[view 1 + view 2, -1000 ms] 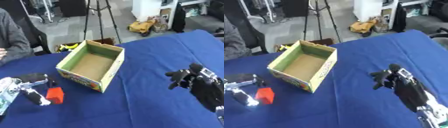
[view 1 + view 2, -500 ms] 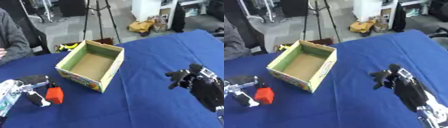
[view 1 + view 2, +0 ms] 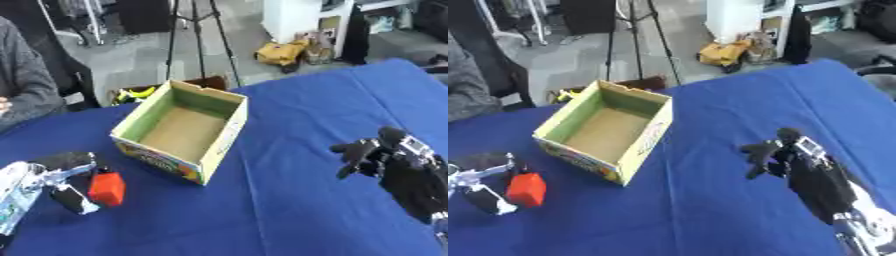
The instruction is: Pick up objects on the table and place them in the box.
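Note:
A small red block (image 3: pixel 108 189) lies on the blue table (image 3: pixel 297 115) at the lower left. My left hand (image 3: pixel 61 180) is at it, thumb and fingers curled around the block's left side, touching it. An open cardboard box (image 3: pixel 182 130) with a green inner wall and a printed front stands just right of the block, and nothing shows inside it. My right hand (image 3: pixel 385 159) hovers at the right, well away from the box, fingers relaxed and holding nothing.
A person in a grey sleeve (image 3: pixel 22 90) sits at the far left edge. A tripod (image 3: pixel 206 35) and a yellow bag (image 3: pixel 280 52) stand on the floor beyond the table. Blue cloth stretches between the box and my right hand.
The left hand has closed a little further around the red block, which stays on the table. The right hand has hardly moved.

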Controlling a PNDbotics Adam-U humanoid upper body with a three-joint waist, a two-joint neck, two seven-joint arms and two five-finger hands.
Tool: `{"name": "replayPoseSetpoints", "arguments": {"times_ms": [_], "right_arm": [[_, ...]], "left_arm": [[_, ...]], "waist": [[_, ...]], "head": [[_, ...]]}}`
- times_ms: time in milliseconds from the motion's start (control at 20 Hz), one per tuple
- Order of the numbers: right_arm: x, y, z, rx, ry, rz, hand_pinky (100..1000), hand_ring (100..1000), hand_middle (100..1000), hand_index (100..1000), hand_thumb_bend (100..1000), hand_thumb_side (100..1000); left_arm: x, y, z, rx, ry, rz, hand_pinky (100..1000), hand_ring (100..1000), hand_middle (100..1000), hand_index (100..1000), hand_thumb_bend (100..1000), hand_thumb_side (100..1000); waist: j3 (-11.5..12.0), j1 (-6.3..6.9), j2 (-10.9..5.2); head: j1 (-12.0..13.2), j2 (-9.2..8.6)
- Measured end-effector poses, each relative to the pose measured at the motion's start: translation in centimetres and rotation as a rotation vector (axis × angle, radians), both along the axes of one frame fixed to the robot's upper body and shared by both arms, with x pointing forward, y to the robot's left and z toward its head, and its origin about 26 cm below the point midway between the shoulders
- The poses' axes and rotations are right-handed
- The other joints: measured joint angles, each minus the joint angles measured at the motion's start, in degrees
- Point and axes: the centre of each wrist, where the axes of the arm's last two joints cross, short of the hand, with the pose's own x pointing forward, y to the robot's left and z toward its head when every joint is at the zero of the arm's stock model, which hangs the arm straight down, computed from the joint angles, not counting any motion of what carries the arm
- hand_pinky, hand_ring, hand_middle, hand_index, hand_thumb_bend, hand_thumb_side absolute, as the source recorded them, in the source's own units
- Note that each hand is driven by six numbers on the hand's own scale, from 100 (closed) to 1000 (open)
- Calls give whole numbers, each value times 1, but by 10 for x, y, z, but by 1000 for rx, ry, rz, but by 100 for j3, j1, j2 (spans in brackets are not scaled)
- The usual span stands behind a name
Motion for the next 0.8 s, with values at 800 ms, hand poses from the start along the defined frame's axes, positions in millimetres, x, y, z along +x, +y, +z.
{"name": "replayPoseSetpoints", "arguments": {"times_ms": [800], "right_arm": [[2, 4, 2, -17, -3, 38, 596, 852, 551, 538, 100, 982]], "left_arm": [[22, -21, 66, -126, -219, 71, 586, 488, 473, 614, 100, 152]], "waist": [[-412, 128, 18]], "head": [[170, -50]]}}
